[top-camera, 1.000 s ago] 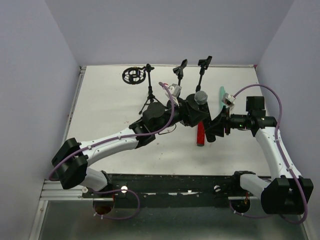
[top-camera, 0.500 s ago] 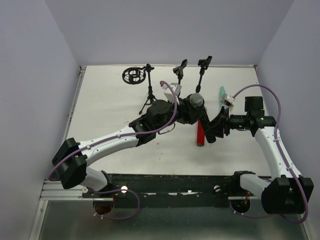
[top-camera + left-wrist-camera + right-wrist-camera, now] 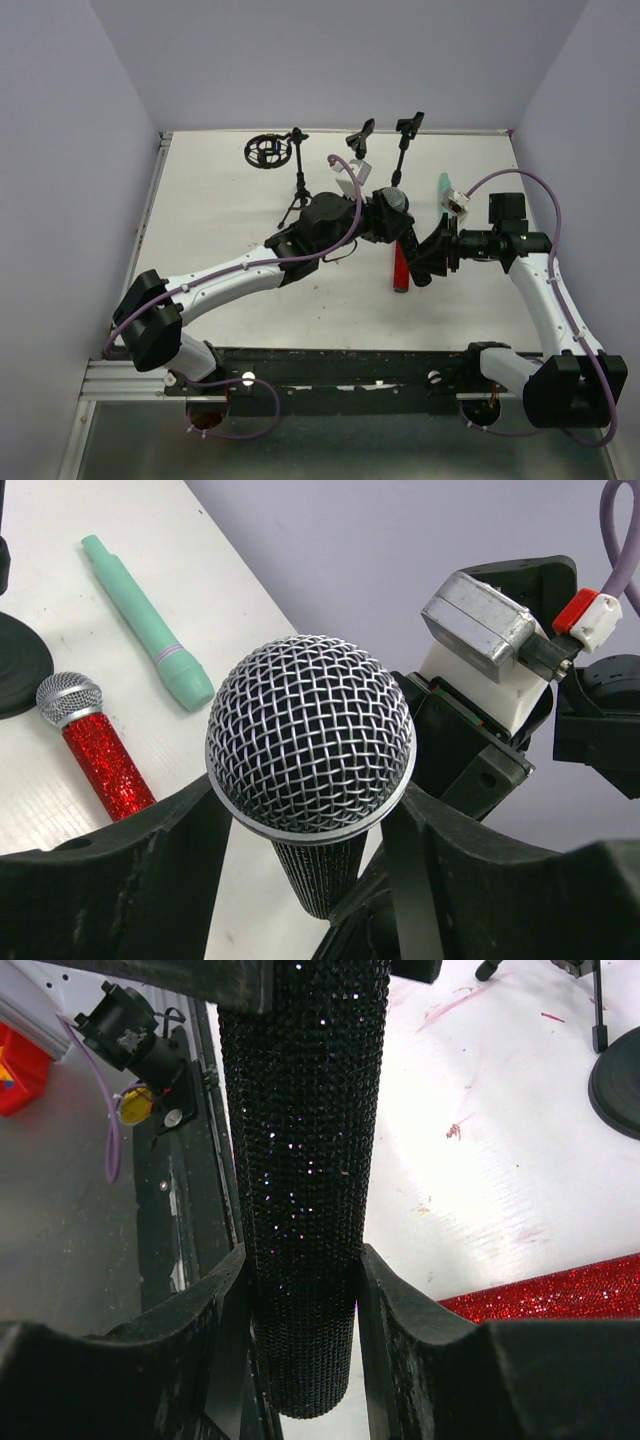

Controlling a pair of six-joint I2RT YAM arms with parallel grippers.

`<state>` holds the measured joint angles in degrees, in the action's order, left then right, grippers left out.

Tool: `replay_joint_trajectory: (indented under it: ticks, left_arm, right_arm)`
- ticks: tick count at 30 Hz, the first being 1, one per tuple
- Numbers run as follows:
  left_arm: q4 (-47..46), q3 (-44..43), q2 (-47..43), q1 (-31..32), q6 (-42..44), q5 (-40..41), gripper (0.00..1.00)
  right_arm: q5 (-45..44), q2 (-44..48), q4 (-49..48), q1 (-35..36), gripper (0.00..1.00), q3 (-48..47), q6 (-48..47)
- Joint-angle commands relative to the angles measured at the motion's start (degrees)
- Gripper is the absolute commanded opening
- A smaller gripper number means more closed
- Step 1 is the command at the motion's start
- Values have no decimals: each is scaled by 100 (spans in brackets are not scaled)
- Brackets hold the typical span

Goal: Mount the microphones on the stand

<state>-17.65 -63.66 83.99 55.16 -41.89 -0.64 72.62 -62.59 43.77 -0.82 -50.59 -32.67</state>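
Observation:
The black microphone (image 3: 305, 1110) is held off the table between both arms. My right gripper (image 3: 303, 1260) is shut on its glittery black handle near the tail end. My left gripper (image 3: 308, 798) is closing its fingers around it just below the silver mesh head (image 3: 310, 730). In the top view the two grippers, left (image 3: 388, 215) and right (image 3: 422, 262), meet at mid-table. The red microphone (image 3: 401, 268) lies flat under them and the mint-green microphone (image 3: 443, 186) lies further back on the right. The stand's clip posts (image 3: 404, 140) (image 3: 358, 145) stand behind, with nothing in them.
A tripod stand (image 3: 297, 185) with a round shock mount (image 3: 265, 150) is at the back left. A black round base (image 3: 620, 1080) shows at the right wrist view's edge. Purple walls close in the white table (image 3: 220, 220) on three sides.
My left gripper has moved only slightly and is now closing just below the black microphone's mesh head. The right arm and the other two microphones have not moved.

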Motion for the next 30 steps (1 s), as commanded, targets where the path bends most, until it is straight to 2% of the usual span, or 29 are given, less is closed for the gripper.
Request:
replay_joint_trajectory:
  ticks: [1, 4, 6, 8, 10, 11, 14, 15, 18, 25, 27, 30]
  left_arm:
    - [-11, -182, 162, 13, -100, -217, 62]
    - [-10, -226, 206, 13, -170, -252, 56]
    - [-10, -226, 197, 13, -162, -261, 47]
    - [-54, -191, 153, 4, -144, -252, 30]
    - [-124, -130, 75, 13, -118, -200, 3]
    - [-186, -86, -4, 13, -92, -156, 0]
    - [-274, 142, -276, -5, 84, -15, 0]
    - [-257, 221, -434, -22, 163, 20, 0]
    - [-47, 450, -952, -110, 426, 177, 0]
    - [1218, 925, -2621, -558, 1366, 451, 0]
    - [1753, 760, -3070, -777, 1778, 495, 0]
    - [2825, -29, -3353, -1286, 2368, 521, 0]
  right_arm:
    - [270, -8, 97, 20, 12, -48, -100]
    - [279, -25, 97, 20, 12, -48, -108]
    - [270, -34, 97, 20, 12, -56, -108]
    - [270, -43, 105, 20, 14, -48, -100]
    - [279, -43, 106, 12, 18, -56, -108]
    - [279, -43, 114, 20, 25, -56, -108]
    - [314, -34, 123, 20, 46, -65, -91]
    - [332, -34, 141, 12, 57, -83, -82]
    - [384, -17, 255, 12, 100, -144, -117]
    - [385, 97, 457, 12, 100, -215, -425]
    - [367, 98, 448, 12, 100, -206, -416]
    - [341, 62, 431, 12, 100, -206, -434]
